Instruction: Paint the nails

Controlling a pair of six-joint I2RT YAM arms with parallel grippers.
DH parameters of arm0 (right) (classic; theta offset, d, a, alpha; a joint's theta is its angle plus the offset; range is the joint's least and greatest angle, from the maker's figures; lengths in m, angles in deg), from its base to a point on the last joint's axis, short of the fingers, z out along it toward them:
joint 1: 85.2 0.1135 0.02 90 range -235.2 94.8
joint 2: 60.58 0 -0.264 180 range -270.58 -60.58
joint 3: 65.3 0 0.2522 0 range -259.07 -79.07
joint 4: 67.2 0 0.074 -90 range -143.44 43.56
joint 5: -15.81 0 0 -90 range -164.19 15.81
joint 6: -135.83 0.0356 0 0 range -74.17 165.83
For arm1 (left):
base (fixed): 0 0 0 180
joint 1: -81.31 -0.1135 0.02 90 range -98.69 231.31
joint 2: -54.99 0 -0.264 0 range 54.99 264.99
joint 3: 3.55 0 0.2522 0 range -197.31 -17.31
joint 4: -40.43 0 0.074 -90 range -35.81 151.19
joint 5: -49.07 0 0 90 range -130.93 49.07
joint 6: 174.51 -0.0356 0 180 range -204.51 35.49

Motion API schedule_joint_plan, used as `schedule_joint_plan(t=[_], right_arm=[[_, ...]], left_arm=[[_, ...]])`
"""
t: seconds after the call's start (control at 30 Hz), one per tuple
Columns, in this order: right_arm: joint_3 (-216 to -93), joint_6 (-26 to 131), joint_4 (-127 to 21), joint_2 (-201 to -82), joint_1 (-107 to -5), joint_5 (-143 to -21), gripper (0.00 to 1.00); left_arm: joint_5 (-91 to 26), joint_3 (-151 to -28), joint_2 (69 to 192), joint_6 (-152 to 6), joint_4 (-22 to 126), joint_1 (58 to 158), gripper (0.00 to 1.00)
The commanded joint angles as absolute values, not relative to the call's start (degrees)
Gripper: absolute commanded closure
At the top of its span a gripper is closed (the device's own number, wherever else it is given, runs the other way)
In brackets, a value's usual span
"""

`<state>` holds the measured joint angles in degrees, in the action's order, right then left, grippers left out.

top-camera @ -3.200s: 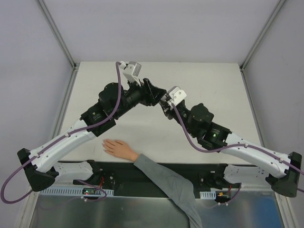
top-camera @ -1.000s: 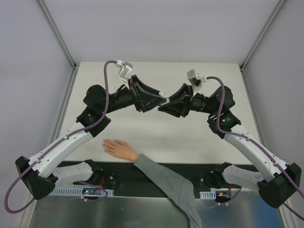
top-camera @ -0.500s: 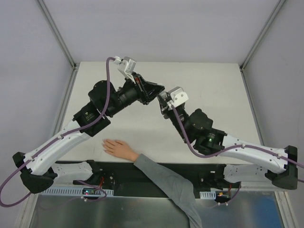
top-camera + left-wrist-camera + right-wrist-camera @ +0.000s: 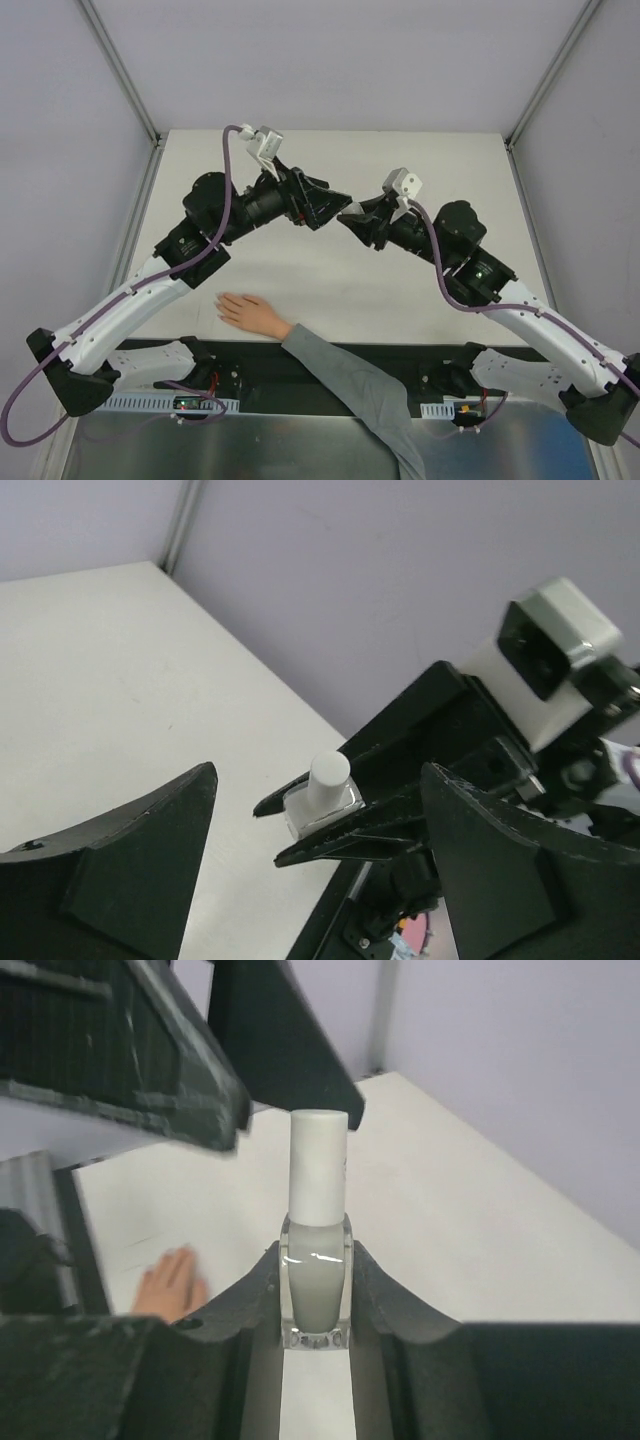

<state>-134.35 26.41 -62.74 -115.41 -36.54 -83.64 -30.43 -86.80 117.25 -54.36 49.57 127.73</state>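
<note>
Nearest you, a pale hand (image 4: 250,311) in a grey sleeve (image 4: 350,385) lies flat, palm down, at the near edge of the table (image 4: 460,165), fingers pointing left. The nails (image 4: 223,304) are at those fingertips, too small to make out. Further in, raised over mid-table, your right gripper (image 4: 316,1260) is clamped on the glass body of a small whitish bottle (image 4: 317,1295). The bottle's white cap (image 4: 319,1165) is on and stands clear of the fingers. Facing it from the left, your left gripper (image 4: 335,208) is spread wide and holds nothing. The wrist view shows the cap in the gap between its fingers, untouched. Both grippers are well apart from the hand.
</note>
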Motion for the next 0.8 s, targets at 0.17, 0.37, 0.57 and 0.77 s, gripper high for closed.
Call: schedule_joint_plan(t=[0.17, 0.37, 0.57, 0.77], right_arm=[[-136.9, 55.1, -82.3, -121.4, -48.0, -130.1, 1.0], [-136.2, 60.4, -88.9, -122.9, -49.0, -128.5, 1.0], [-137.2, 52.9, -78.1, -120.8, -47.6, -113.0, 1.0], [-140.7, -1.3, -73.8, -123.9, -9.9, -21.2, 1.0]], left_arm=[[-4.9, -81.4, 115.5, -43.5, 27.9, 121.1, 0.33], [-3.7, -83.2, 116.8, -43.8, 30.4, 121.1, 0.56], [-8.4, -85.2, 117.0, -46.3, 37.4, 121.2, 1.0], [-36.6, -87.8, 117.7, -50.4, 47.8, 129.5, 1.0]])
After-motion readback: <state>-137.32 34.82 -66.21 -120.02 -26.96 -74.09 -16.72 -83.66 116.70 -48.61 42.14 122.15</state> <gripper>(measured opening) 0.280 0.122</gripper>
